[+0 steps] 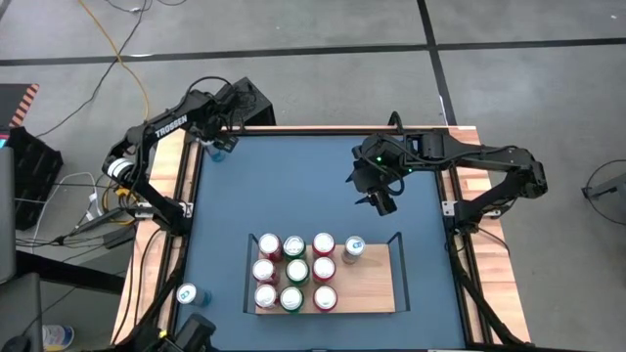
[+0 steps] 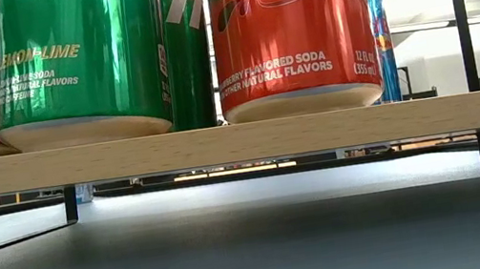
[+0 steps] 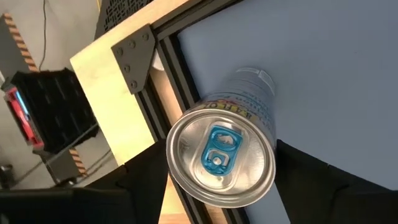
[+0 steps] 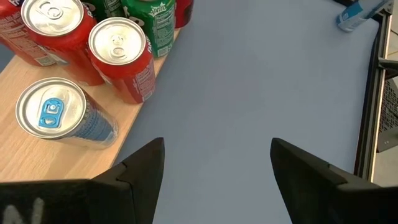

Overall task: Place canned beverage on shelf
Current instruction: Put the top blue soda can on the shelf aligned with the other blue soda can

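Shelf holds ten cans; left gripper jaws flank a can; right gripper jaws spread.

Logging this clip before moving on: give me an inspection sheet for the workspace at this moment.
Surface: blue tabletop with wooden side strips.
Job's things: the shelf holds ten upright cans, red, green and one blue-tab can; its right part is bare. A blue-tab can at the far-left corner sits between the left hand's fingers.
Clutter: one more can on the blue tabletop, near its left edge.
Hands: left hand at the far-left corner, around the can, grip not confirmed; right hand open, empty, above the table behind the shelf.
Cables: yellow cable and dark cables on the floor, left.
Surroundings: tiled floor, dark equipment at left.
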Robot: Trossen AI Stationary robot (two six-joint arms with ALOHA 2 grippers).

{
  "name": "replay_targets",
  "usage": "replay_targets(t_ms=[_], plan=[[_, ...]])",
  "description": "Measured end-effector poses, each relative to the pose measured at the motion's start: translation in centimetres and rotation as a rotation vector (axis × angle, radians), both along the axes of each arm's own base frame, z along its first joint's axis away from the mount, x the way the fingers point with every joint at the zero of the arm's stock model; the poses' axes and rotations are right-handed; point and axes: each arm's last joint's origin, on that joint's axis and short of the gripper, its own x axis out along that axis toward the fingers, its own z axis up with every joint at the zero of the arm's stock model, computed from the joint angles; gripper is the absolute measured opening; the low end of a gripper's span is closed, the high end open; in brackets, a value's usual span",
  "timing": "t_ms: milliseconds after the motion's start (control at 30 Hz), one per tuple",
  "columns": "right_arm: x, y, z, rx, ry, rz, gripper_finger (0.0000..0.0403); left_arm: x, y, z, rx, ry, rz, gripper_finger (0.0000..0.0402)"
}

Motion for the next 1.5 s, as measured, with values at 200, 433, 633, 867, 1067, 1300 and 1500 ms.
replay_targets(t_ms=[200,433,633,867,1067,1300,1500], plan=[[0.0,0.0,0.0,-0.001,0.004,-0.004,0.0276,0.1,-0.8,0.1,-0.023,-0.041,0.126,0.0232],[0.1,-0.4,0.1,0.012,-0.014,-0.040,0.0276,1.9,-3.0,1.1,0.004,-0.197,0.314,0.0231],[0.3,-1.0,0.3,0.063,-0.046,-0.133,0.0276,4.1,-5.8,2.2,0.098,-0.293,0.422,0.0231],[0.7,-2.0,0.8,0.099,-0.121,-0.270,0.0276,5.3,-9.7,4.9,0.221,-0.522,0.564,0.0231],[0.8,-2.8,1.0,0.091,-0.156,-0.298,0.0276,6.4,-13.8,7.2,0.281,-0.760,0.583,0.0231],[3.8,-2.7,1.0,0.049,-0.317,-0.220,0.0276,7.9,-17.5,8.8,0.346,-0.998,0.574,0.0231],[6.0,-0.6,1.3,-0.109,-0.446,-0.101,0.0276,8.9,-18.5,8.5,0.346,-1.030,0.584,0.0231]])
